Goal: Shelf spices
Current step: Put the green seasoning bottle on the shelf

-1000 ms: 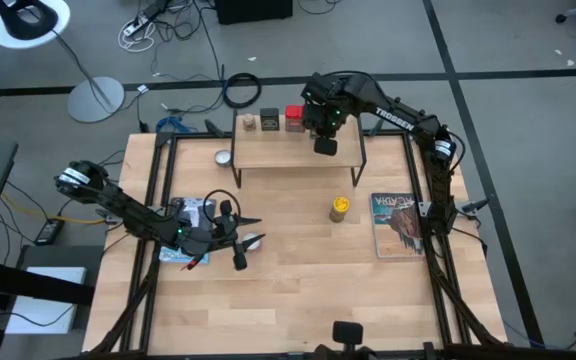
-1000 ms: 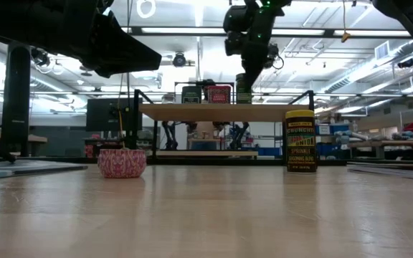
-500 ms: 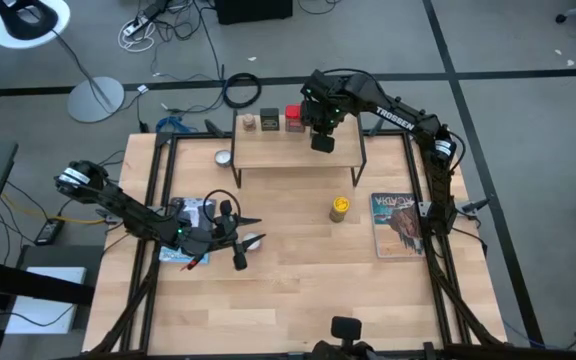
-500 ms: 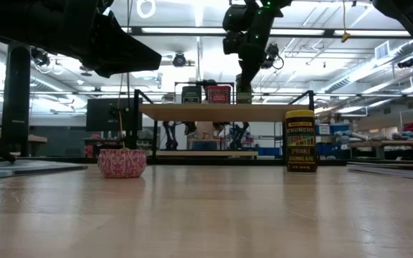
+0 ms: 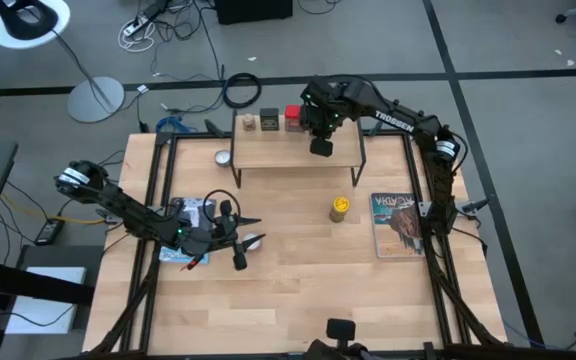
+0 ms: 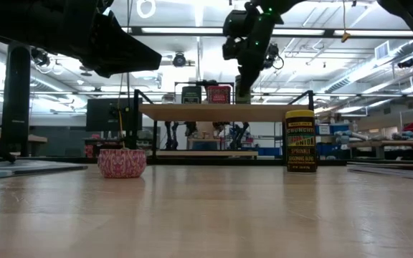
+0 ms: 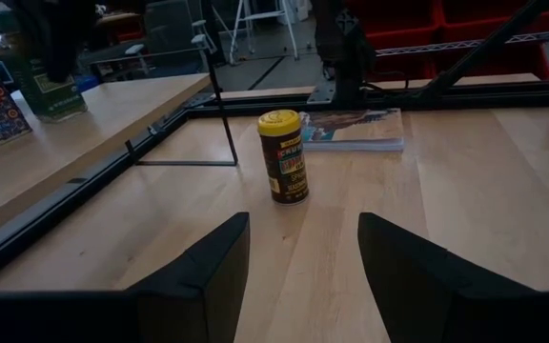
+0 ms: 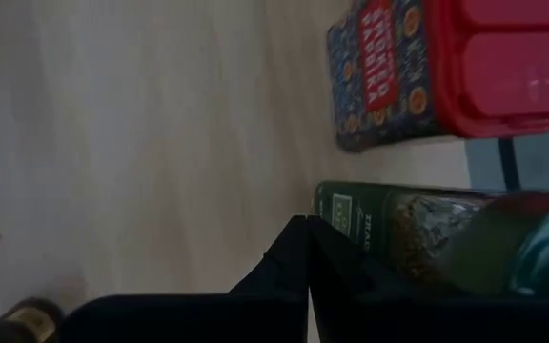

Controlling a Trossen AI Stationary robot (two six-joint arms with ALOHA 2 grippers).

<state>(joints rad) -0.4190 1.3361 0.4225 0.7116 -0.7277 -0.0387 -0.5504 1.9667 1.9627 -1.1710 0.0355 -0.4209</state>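
Light wood of the shelf (image 5: 293, 150) sits at the upper middle of the high view, and my right gripper (image 5: 320, 146) hangs over its right part with its fingers pressed together, holding nothing. In my right wrist view the green-capped jar (image 8: 446, 233) stands just beside those closed fingers, and the red boxy tin (image 8: 427, 71) is next to the jar. From above, the black boxy tin (image 5: 269, 121) and the small brownish jar (image 5: 250, 123) line up along the shelf's back edge to the left of the red tin, leaving the front of the plank bare.

My left gripper (image 5: 238, 238) rests over the tabletop (image 5: 298, 290) at the lower left of centre, fingers partly apart and empty. In my left wrist view the yellow jar (image 7: 283, 156) stands upright on the table well ahead of them, with a flat book (image 7: 355, 130) beyond it. Open wood lies between jar and shelf legs.
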